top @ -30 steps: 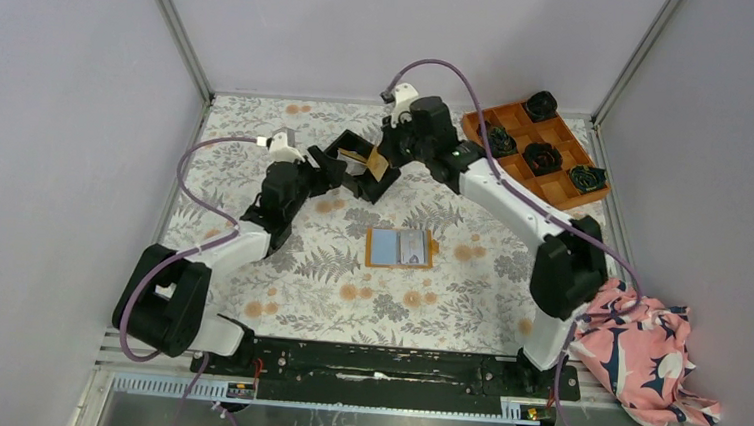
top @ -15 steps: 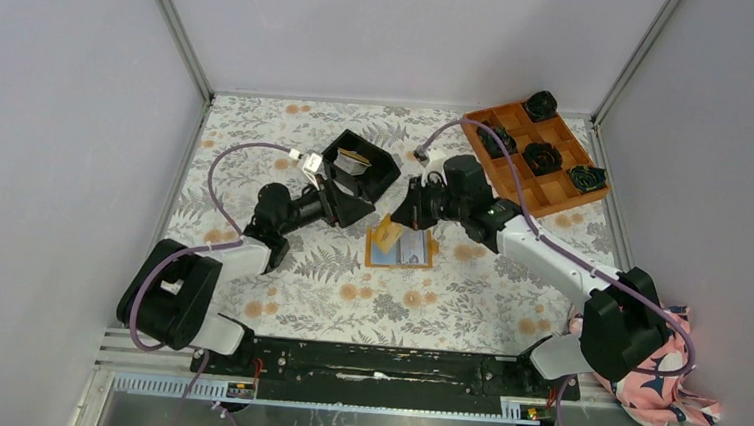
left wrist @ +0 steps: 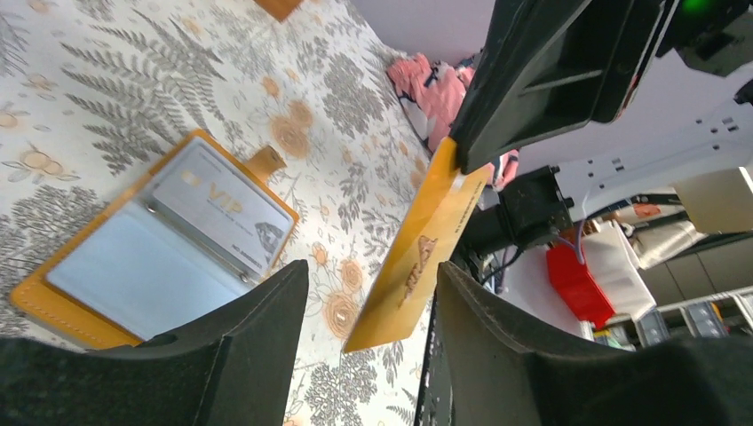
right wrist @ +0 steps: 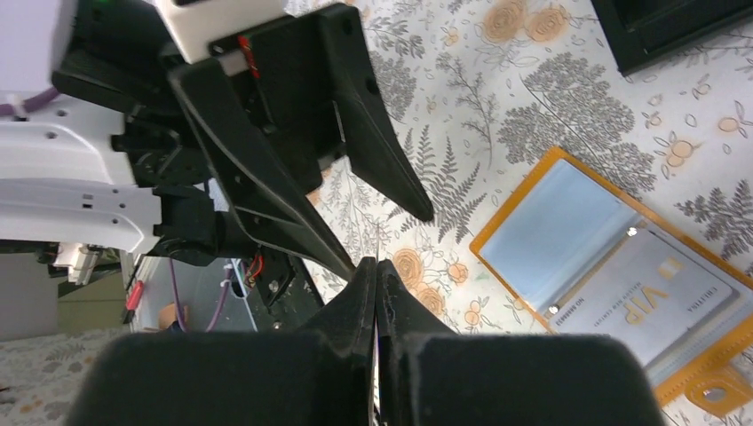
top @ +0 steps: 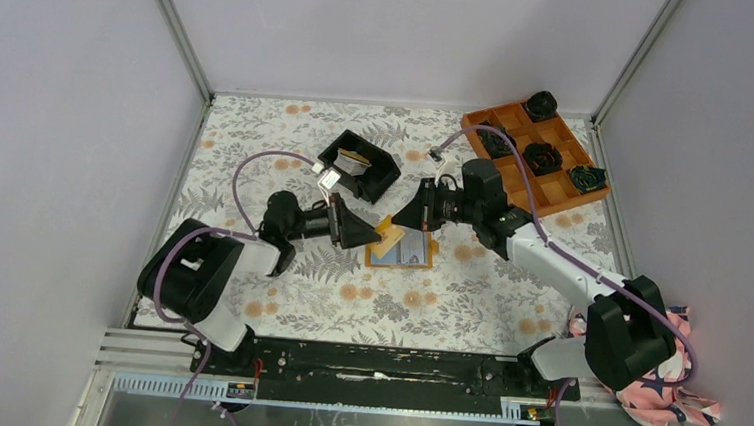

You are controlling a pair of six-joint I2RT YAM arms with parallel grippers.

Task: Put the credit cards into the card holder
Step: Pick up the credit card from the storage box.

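Note:
My right gripper [top: 399,221] is shut on the top edge of a gold credit card [top: 388,239], which hangs tilted well above the left end of the card holder [top: 402,251]. The card holder [left wrist: 133,266] lies open, orange outside and light blue inside, with a grey VIP card [left wrist: 213,200] in one pocket. My left gripper [left wrist: 371,271] is open, its jaws on either side of the gold credit card's [left wrist: 417,257] lower corner with gaps on both sides. In the right wrist view the card shows only edge-on between the shut fingers [right wrist: 355,302]. More credit cards [top: 355,160] lie in the black bin.
The black bin [top: 380,178] stands behind the left arm. An orange compartment tray [top: 555,185] with dark rosettes sits at the back right. A pink patterned cloth [top: 649,357] is bunched at the near right by the right arm's base.
The right gripper has carried the gold card from the black bin to well above the card holder. The left arm swung from the bin to the card, and its jaws have narrowed somewhat.

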